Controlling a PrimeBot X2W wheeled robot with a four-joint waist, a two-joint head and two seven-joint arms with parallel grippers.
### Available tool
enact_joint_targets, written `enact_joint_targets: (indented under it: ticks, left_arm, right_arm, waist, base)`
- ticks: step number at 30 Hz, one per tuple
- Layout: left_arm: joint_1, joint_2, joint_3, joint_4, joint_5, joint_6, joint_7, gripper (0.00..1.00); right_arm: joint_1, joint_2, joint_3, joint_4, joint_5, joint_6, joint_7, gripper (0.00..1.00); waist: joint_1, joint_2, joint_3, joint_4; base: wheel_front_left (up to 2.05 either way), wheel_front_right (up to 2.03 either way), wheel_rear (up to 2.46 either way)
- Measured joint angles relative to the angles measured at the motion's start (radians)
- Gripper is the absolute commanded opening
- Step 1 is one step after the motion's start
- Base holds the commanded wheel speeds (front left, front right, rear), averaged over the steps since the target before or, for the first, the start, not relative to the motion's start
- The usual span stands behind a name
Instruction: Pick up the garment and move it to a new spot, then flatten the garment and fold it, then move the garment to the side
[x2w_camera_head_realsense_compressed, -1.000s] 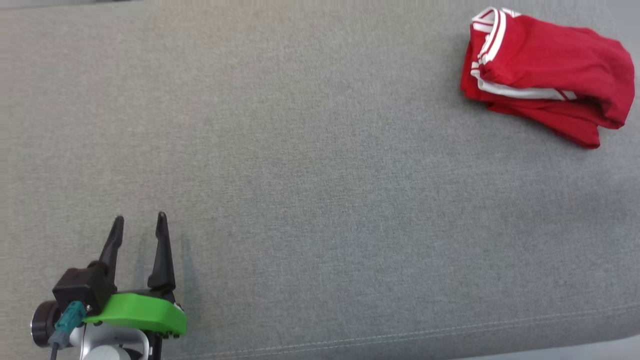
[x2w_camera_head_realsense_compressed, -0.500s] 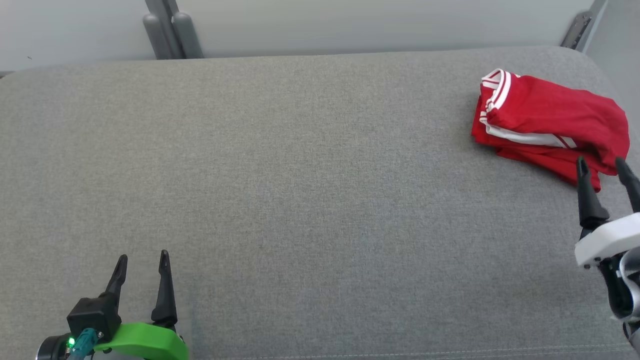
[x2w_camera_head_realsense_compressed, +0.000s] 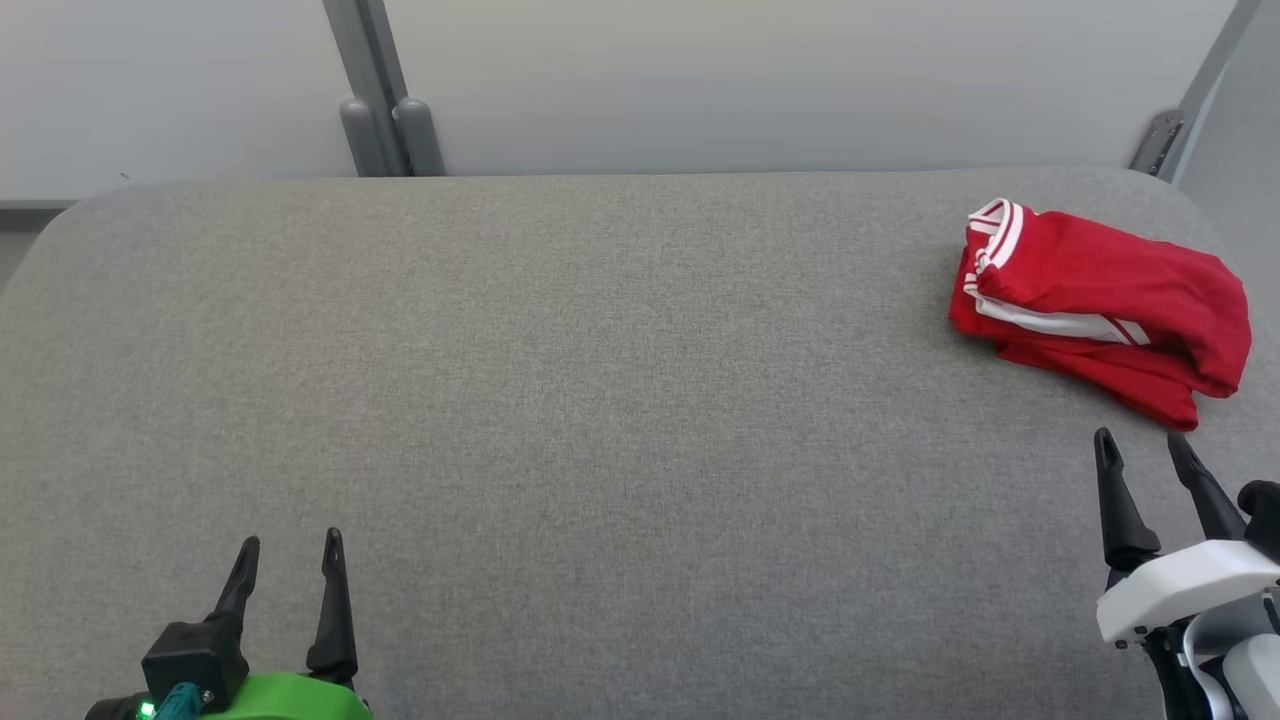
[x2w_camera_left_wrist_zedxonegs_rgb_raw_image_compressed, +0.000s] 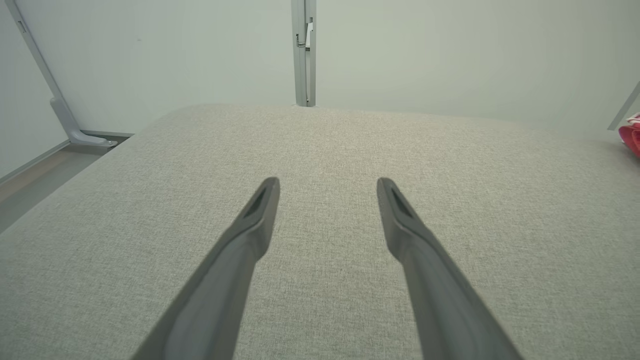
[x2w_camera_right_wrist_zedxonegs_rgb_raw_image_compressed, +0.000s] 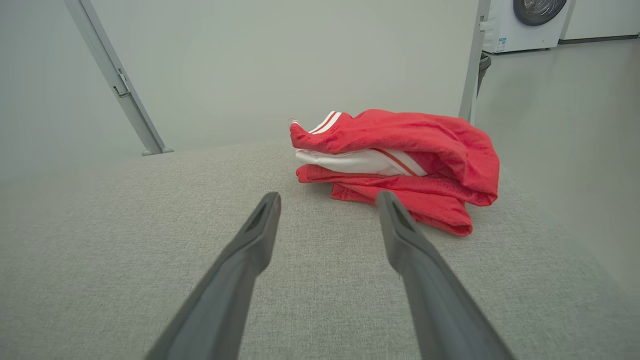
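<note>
- On the far right corner of the grey padded surface (x2w_camera_head_realsense_compressed: 620, 400), the red garment (x2w_camera_head_realsense_compressed: 1100, 310) lies folded in a compact stack. Its white striped trim faces the centre of the surface, and a white band shows between the layers.
- The garment rests on the padding, and both grippers are apart from it.
- The right gripper (x2w_camera_head_realsense_compressed: 1139, 437) sits at the lower right of the head view, fingers pointing toward the garment. Its jaws stand wide apart and hold nothing. The fingertips are near the closest edge of the garment.
- The right wrist view places the garment just beyond the fingertips, offset toward the right-hand finger. Bare padding shows between the two fingers.
- The left gripper (x2w_camera_head_realsense_compressed: 291, 537) sits at the lower left of the head view, well apart from the garment. Its jaws are spread wide and empty over bare padding.
- The left wrist view shows a small red part of the garment at its right edge.
- A pale wall panel (x2w_camera_head_realsense_compressed: 750, 80) stands behind the far edge of the surface, with a grey upright post (x2w_camera_head_realsense_compressed: 385, 110) against it, left of centre.
- A white washing machine (x2w_camera_right_wrist_zedxonegs_rgb_raw_image_compressed: 530, 22) stands on the floor beyond the panel, at the top right of the right wrist view.
</note>
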Motion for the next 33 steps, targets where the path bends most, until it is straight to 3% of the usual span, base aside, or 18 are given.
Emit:
enact_joint_targets:
  ticks: [11,12,17,33]
  left_arm:
    - [0.017,-0.002,0.004,-0.004,0.000,0.000,0.000,1.00]
    - [0.017,-0.005,0.002,0.006,0.000,0.000,0.003,0.00]
    - [0.028,-0.027,-0.011,0.048,-0.001,-0.001,0.005,0.00]
    - [0.031,-0.036,0.013,0.048,-0.183,-0.026,0.037,0.00]
  right_arm:
    - [0.044,0.019,-0.041,-0.058,-0.058,-0.007,0.000,1.00]
    - [0.044,0.025,-0.039,-0.050,-0.058,-0.007,0.000,0.00]
    - [0.073,0.076,-0.025,-0.016,-0.053,-0.007,0.003,0.00]
    - [0.072,0.105,-0.065,-0.015,0.103,0.021,0.047,0.00]
  waist:
    - [0.0000,0.0000,-0.003,-0.006]
    - [0.0000,0.0000,-0.003,-0.006]
    - [0.0000,0.0000,-0.003,-0.006]
    - [0.0001,0.0000,-0.002,-0.014]
  base:
    - [0.00,0.00,0.00]
    - [0.00,0.00,0.00]
    - [0.00,0.00,0.00]
    - [0.00,0.00,0.00]
